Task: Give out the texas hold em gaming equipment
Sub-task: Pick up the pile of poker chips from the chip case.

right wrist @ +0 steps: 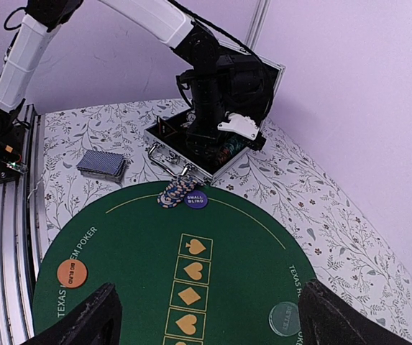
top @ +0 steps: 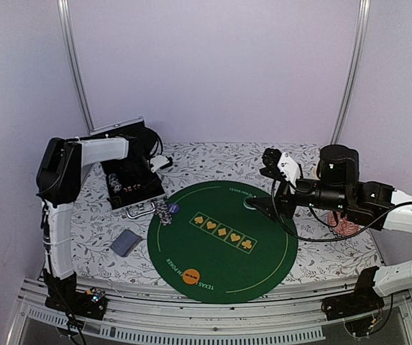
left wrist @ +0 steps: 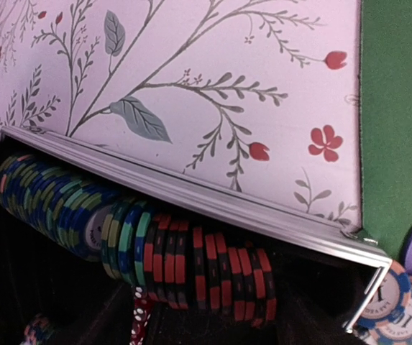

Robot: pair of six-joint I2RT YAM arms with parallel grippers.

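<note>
Left wrist view shows the fingers faintly, spread apart, so the left hand (right wrist: pixel 213 144) is open — it sits down in the case (left wrist: pixel 191 192), just above the chips (left wrist: pixel 191 266), whose row runs crosswise beneath it. The right hand (right wrist: pixel 202 320) gapes empty over the mat (right wrist: pixel 134 230), well apart — the left is nearer.

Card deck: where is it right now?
Top view, left side: the card deck lies on the floral cloth just off the left edge of the green mat, on the near side of the open chip case.
</note>
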